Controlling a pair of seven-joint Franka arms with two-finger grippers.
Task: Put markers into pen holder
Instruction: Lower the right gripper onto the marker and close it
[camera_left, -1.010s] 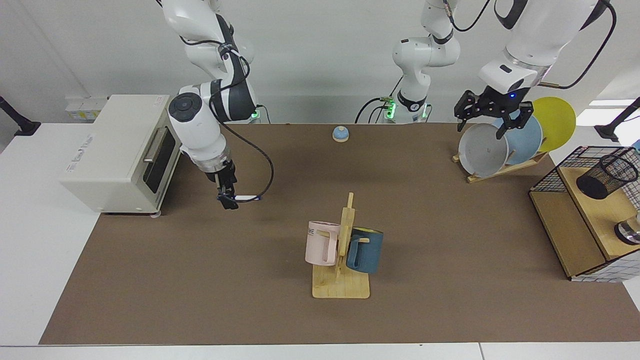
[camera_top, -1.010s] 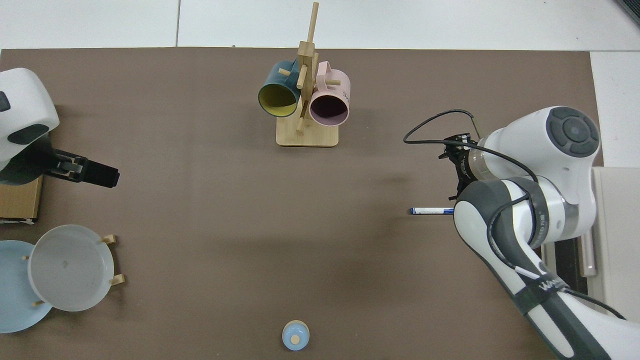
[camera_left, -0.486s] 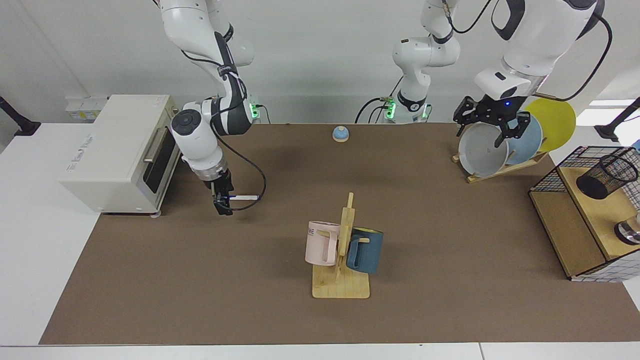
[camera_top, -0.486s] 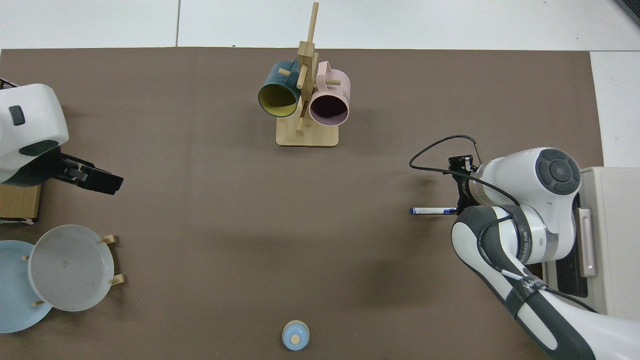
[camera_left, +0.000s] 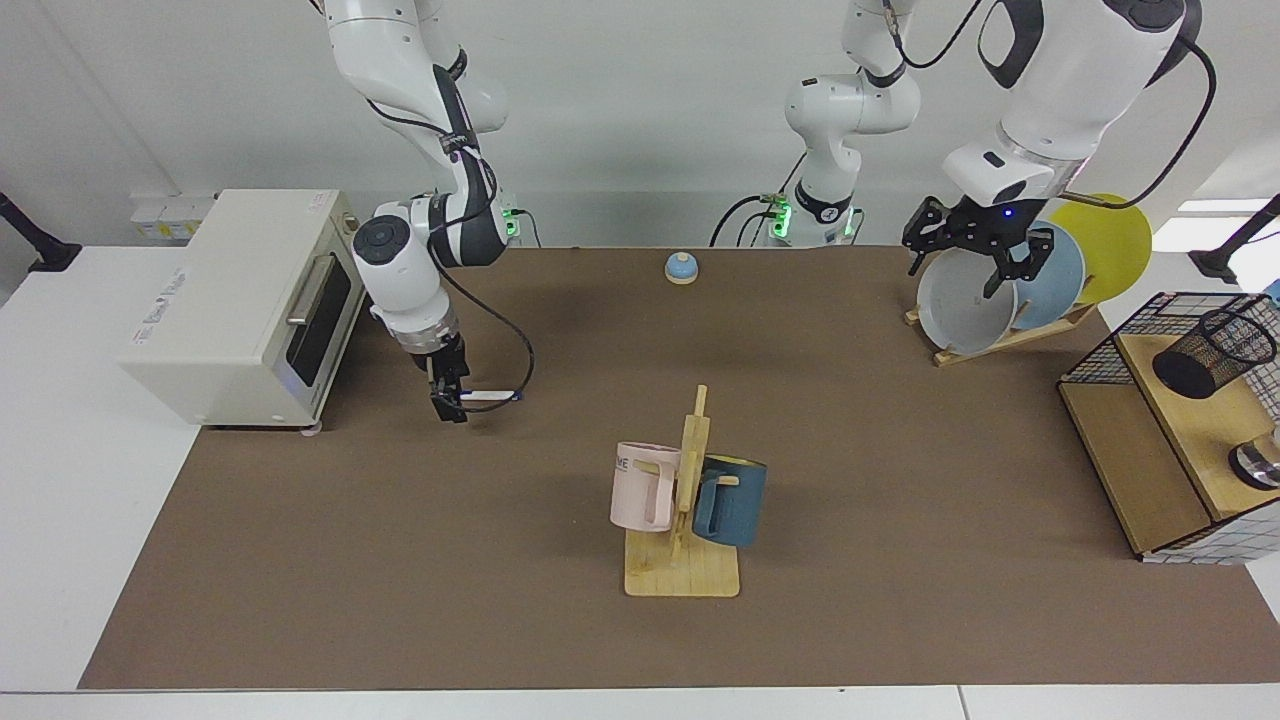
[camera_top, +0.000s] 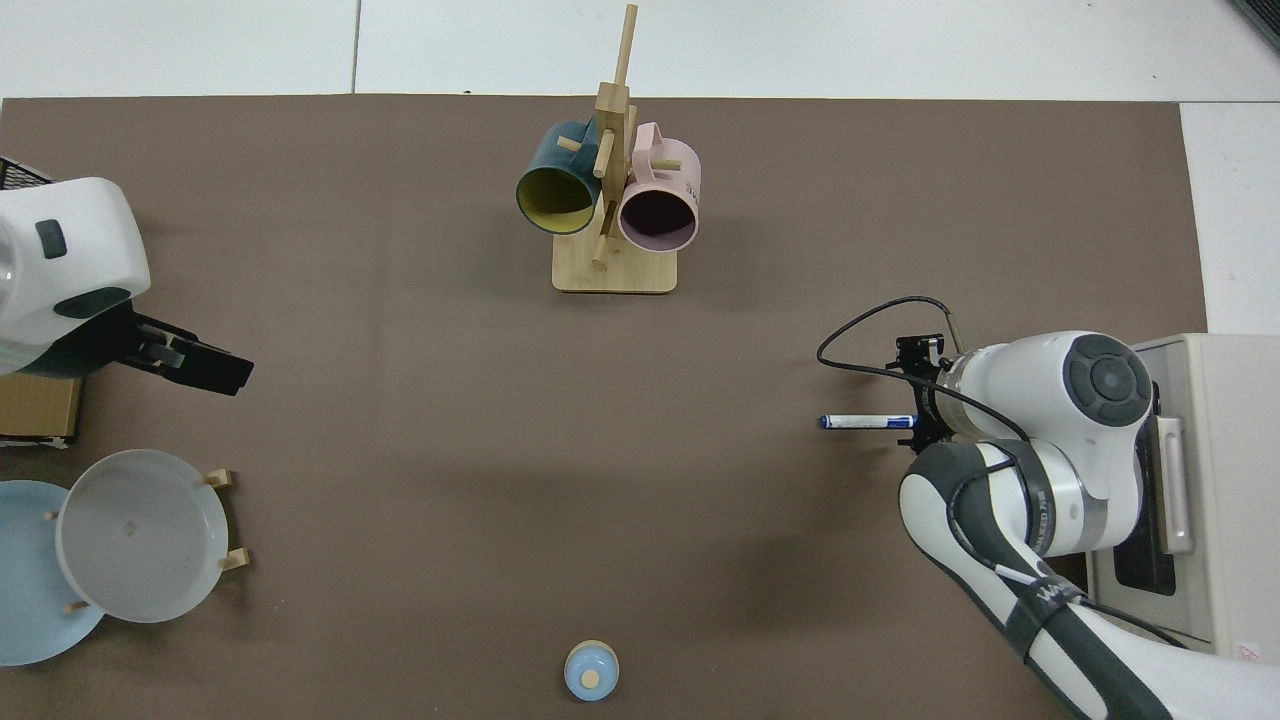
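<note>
Brown mat (camera_left: 400, 560) bears marker (camera_left: 490, 397); right end effector (camera_left: 447, 403) grips it; left end effector (camera_left: 965, 258) agape.

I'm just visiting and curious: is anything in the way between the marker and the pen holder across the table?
The marker, at the right gripper, has bare mat ahead. The mug rack stands nearer the camera, off a straight path. The holder stands upright inside a wire basket.

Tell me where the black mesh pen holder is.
In the facing view, the small black wire-mesh pen holder sits upright on a wooden shelf inside the black wire-grid basket at the far right edge.
</note>
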